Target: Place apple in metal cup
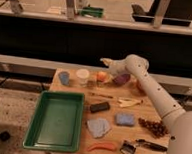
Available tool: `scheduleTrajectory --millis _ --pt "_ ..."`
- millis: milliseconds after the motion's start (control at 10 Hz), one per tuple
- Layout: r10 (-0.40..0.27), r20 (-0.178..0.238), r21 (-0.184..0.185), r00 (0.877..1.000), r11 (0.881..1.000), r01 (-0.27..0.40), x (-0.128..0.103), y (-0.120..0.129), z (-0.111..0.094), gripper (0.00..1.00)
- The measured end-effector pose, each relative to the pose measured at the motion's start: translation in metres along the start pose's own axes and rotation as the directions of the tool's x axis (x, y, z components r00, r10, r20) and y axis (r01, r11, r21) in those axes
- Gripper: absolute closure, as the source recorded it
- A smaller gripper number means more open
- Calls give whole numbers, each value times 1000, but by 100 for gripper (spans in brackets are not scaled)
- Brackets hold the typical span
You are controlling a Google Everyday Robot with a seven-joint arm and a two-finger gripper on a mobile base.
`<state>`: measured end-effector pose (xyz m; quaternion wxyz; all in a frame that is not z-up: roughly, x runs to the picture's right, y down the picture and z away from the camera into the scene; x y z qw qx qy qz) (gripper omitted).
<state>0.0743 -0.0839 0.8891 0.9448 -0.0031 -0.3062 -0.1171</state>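
Observation:
The apple (pixel 102 76), yellow-orange with a red blush, sits at the back of the wooden table (pixel 137 112). The white cup stands just left of it. My gripper (pixel 107 71) reaches in from the right, its tip above the apple. I cannot tell whether it touches the apple. My white arm (pixel 149 85) runs back over the table's right side.
A blue cup (pixel 64 77) stands at the back left. A red bowl-like thing (pixel 122 79) lies under my arm. A green tray (pixel 56 119) fills the left front. A black block (pixel 99 107), blue cloths (pixel 125 119) and a carrot (pixel 100 147) lie in front.

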Motion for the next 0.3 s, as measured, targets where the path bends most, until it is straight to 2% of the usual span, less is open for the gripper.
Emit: scheduleTrajectory --millis 100,300 --pt "23 -10 4 1000 1000 -23 8 -5 -19 20" --pt "63 -24 0 998 998 -63 24 1 -42 20"
